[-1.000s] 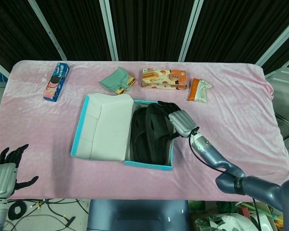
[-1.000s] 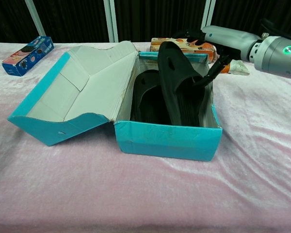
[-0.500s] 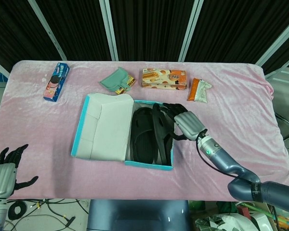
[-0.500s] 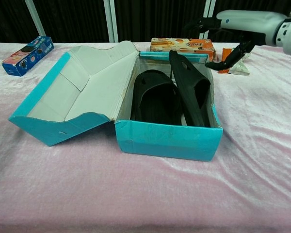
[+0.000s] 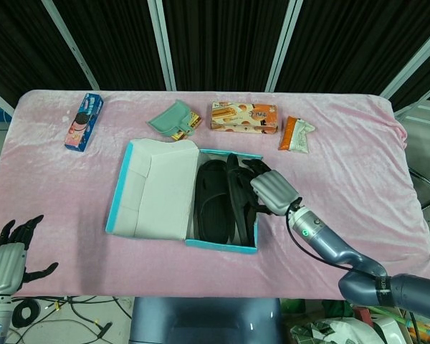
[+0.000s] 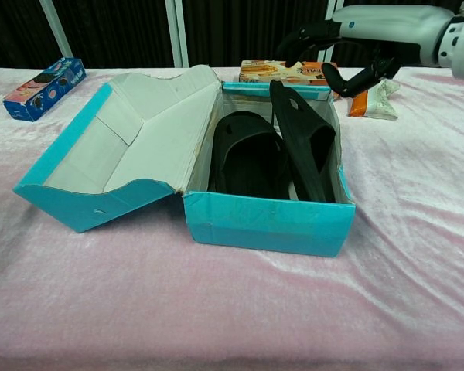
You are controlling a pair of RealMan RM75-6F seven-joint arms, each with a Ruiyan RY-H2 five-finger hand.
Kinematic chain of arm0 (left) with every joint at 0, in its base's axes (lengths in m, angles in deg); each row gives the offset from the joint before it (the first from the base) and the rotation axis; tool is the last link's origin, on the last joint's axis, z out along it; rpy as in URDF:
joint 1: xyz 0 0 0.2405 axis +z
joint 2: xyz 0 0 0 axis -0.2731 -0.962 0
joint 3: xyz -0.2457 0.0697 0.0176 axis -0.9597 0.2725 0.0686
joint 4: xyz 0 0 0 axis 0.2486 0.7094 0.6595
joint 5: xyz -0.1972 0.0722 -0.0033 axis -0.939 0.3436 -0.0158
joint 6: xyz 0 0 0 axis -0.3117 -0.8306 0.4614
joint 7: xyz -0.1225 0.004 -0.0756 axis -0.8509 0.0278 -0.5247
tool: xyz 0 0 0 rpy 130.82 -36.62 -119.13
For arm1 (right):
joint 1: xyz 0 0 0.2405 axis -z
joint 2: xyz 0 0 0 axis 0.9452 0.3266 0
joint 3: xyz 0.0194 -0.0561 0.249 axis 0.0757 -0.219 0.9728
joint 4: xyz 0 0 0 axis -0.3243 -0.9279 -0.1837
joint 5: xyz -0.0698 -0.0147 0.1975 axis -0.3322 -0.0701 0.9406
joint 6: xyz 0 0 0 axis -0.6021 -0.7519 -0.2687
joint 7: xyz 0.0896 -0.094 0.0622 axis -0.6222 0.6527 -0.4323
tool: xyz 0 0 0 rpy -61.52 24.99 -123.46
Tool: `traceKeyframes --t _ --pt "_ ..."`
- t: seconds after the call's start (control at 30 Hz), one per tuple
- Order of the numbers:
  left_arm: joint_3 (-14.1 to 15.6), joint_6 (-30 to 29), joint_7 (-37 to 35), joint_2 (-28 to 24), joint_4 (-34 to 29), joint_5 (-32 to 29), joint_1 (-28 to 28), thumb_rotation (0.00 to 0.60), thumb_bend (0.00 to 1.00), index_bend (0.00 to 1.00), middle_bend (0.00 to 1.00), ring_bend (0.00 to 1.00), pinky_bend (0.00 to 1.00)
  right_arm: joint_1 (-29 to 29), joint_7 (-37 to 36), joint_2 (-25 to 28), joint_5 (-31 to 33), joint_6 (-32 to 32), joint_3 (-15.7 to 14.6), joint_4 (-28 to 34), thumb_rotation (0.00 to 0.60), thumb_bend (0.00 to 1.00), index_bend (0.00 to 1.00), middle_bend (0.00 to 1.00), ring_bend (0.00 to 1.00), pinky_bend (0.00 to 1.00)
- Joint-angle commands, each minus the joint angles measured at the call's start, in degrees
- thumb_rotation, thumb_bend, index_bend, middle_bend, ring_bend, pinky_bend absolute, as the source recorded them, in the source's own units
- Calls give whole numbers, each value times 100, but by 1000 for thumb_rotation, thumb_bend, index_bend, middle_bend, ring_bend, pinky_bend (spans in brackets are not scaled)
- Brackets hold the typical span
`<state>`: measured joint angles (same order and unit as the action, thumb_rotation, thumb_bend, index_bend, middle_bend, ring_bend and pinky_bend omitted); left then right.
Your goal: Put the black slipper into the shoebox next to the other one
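The teal shoebox (image 5: 222, 246) (image 6: 263, 224) lies open at the table's middle, its lid folded out to the left. One black slipper (image 5: 211, 201) (image 6: 243, 154) lies flat in the box's left half. The other black slipper (image 5: 240, 197) (image 6: 305, 147) stands tilted on its edge, leaning against the right wall. My right hand (image 5: 274, 192) (image 6: 348, 31) hovers above the box's right side with fingers apart, holding nothing and clear of the slipper. At the near left, over the table's corner, my left hand (image 5: 11, 258) hangs open.
Along the far side lie a blue cookie box (image 5: 84, 122) (image 6: 45, 87), a teal dustpan (image 5: 173, 120), an orange biscuit box (image 5: 244, 117) (image 6: 290, 72) and a snack packet (image 5: 295, 134) (image 6: 375, 100). Pink cloth covers the table.
My right hand let go of the tilted slipper, which settled lower against the box's right wall. The hand rose and now hovers over it. The left hand stayed still.
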<state>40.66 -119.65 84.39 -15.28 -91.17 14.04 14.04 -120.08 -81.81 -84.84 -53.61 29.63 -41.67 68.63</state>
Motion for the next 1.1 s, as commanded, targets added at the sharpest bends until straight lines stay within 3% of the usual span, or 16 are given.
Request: traceKeyframes --t 0.03,0.37,0.6,1.1 --pt "3 6 -11 6 13 2 -1 600 0 96 154 156 0 -149 181 -233 274 172 61 -243 600 762 165 168 0 61" --pt "15 1 -55 19 51 -9 17 600 0 96 154 156 0 -544 753 -690 967 497 185 -712 600 762 165 168 0 61" --pt "20 28 -142 49 141 -54 32 600 0 96 154 155 0 -675 1086 -853 1295 620 92 -908 600 762 165 170 0 61" --pt "18 55 -136 74 152 -33 13 600 0 95 154 156 0 -557 1046 -928 1402 640 -92 -1064 600 762 165 178 0 61"
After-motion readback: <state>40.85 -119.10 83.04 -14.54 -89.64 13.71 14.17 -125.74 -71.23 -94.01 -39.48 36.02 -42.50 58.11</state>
